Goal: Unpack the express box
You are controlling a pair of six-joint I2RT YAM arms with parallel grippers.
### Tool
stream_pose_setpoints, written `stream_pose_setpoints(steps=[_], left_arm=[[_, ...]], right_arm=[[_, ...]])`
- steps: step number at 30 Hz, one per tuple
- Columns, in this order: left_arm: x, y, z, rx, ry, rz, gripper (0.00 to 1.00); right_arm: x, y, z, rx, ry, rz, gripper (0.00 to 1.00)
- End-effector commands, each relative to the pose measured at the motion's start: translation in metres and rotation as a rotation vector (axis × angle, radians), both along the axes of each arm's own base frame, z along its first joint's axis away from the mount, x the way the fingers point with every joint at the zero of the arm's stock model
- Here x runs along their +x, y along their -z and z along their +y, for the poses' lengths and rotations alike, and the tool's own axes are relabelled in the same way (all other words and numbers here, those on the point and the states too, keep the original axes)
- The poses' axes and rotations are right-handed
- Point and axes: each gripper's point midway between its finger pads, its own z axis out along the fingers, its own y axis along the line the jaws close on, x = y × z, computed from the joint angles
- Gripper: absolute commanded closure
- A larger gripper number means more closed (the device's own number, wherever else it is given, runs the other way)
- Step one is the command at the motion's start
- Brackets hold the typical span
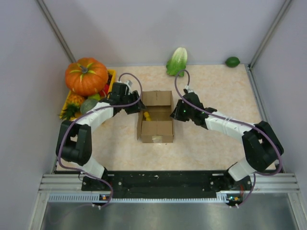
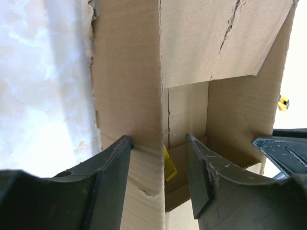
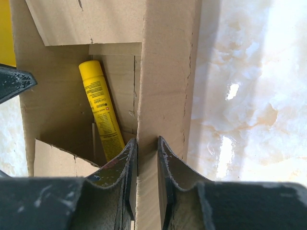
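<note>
The surface [image 1: 206, 139] carried the express box [image 1: 156, 129] squarely between your two arms, its top open and its flaps no longer sealed. Your right tool [image 3: 146, 163] was clenched on the box's right-hand wall, one finger inside and one outside, with the cardboard pinched flat between them. Your left tool [image 2: 158, 177] straddled the opposite wall but was released. Its outer finger sat against the cardboard, while the inner finger stood apart from it, inside the box. So the box lay between both tools, gripped on one side only.

The coming move turned on the yellow canister [image 3: 100, 110] inside. From the right tool it lay across the box from the pinched wall. Its long axis ran away from the fingertips, roughly alongside that wall. Whether it lay flat or leaned, you could not tell. From the left tool, a yellow end showed in the gap between the fingers, a little beyond them. In the overhead view it sat toward the left wall, so I'd judge your left tool the nearer and freer one to reach in, with its fingers set across the canister's width.
</note>
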Motion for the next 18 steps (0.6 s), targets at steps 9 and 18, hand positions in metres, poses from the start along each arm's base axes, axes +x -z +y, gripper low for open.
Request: stream_pose_setpoints(steps=[9, 18], left_arm=[[0.003, -0.005, -0.019, 0.068, 0.099, -0.014, 0.80], [0.007, -0.012, -0.016, 0.151, 0.205, -0.052, 1.00]], right_arm=[[-0.002, 0.002, 0.010, -0.019, -0.049, 0.008, 0.82], [0.010, -0.045, -0.006, -0.070, -0.001, -0.109, 0.64]])
